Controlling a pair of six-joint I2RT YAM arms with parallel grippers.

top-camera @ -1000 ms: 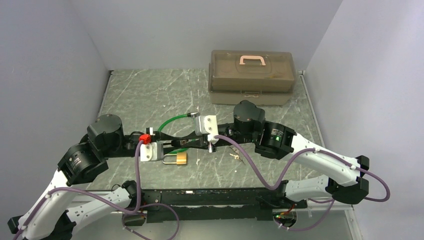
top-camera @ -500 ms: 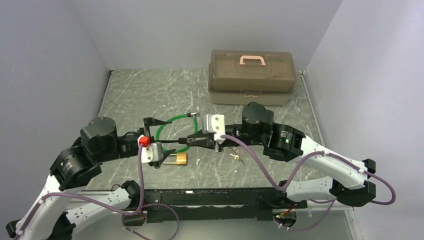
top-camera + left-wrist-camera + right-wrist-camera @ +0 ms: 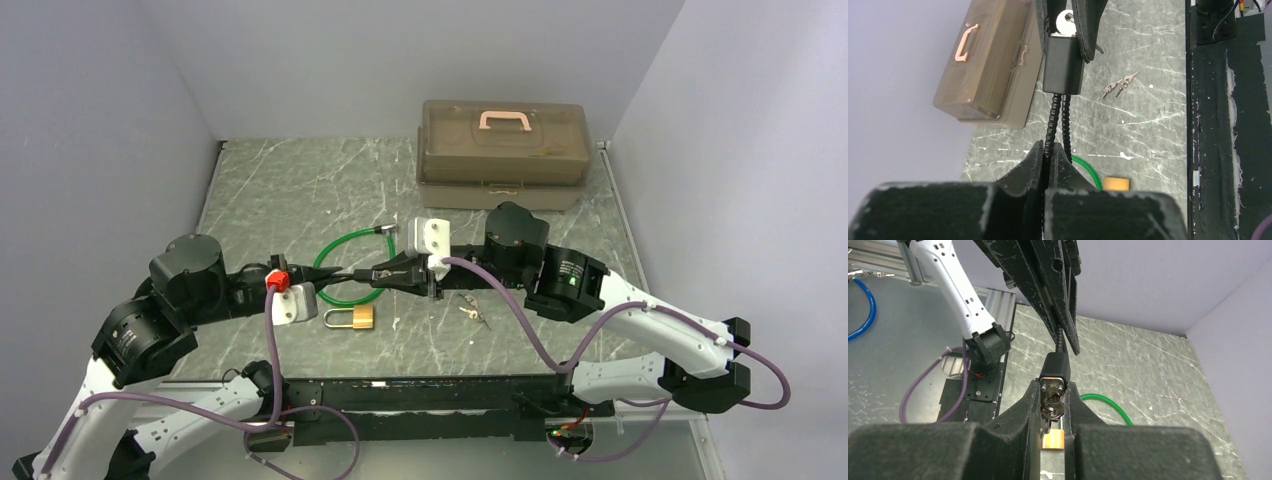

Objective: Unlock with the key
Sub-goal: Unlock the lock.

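My right gripper (image 3: pixel 1054 390) is shut on a small black lock body (image 3: pixel 1055 366) and holds it above the table. A silver key (image 3: pixel 1052 410) on a ring sits in the lock's end face between my fingers. A black beaded cable (image 3: pixel 1050 122) runs from the lock to my left gripper (image 3: pixel 1049 150), which is shut on it. In the top view the two grippers meet tip to tip, left (image 3: pixel 338 277) and right (image 3: pixel 385 273). A little bunch of tiny silver keys (image 3: pixel 472 313) lies on the table; it also shows in the left wrist view (image 3: pixel 1118 86).
A brass padlock (image 3: pixel 357 318) lies on the table under the grippers, next to a green looped cable (image 3: pixel 340 250). A brown toolbox (image 3: pixel 503 152) with a pink handle stands at the back. Grey walls close in left and right.
My left gripper was open half a second ago; it has shut on the black cable and the left arm has drawn back left. The right gripper has shifted slightly right with the lock.
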